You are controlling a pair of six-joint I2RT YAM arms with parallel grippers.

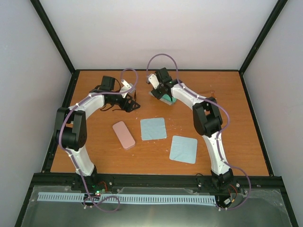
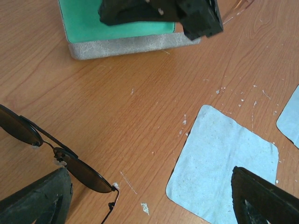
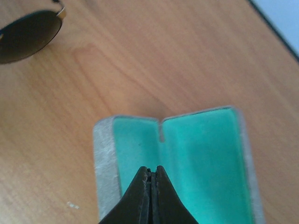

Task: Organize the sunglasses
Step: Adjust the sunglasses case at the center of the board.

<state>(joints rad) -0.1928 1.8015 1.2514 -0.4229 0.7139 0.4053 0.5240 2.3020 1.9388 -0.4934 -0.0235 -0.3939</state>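
The black sunglasses (image 2: 46, 144) lie on the table, lenses down, beside my left finger (image 2: 39, 198). My left gripper (image 2: 152, 186) is open and empty above the table; in the top view it (image 1: 130, 105) is just left of the table's middle, slightly towards the back. My right gripper (image 3: 153, 171) is shut, its tips over the green lining of an open grey case (image 3: 105, 163). A dark lens with a gold-brown rim (image 3: 28, 30) lies beyond that case. The case (image 1: 166, 99) sits at the back centre under the right gripper (image 1: 161, 93).
A pink case (image 1: 124, 134) lies closed left of centre. Two pale blue cloths (image 1: 153, 128) (image 1: 183, 149) lie flat mid-table; one is under my left gripper's right finger (image 2: 224, 168). The grey case (image 2: 126, 44) and the right gripper (image 2: 163, 11) are close ahead of my left gripper.
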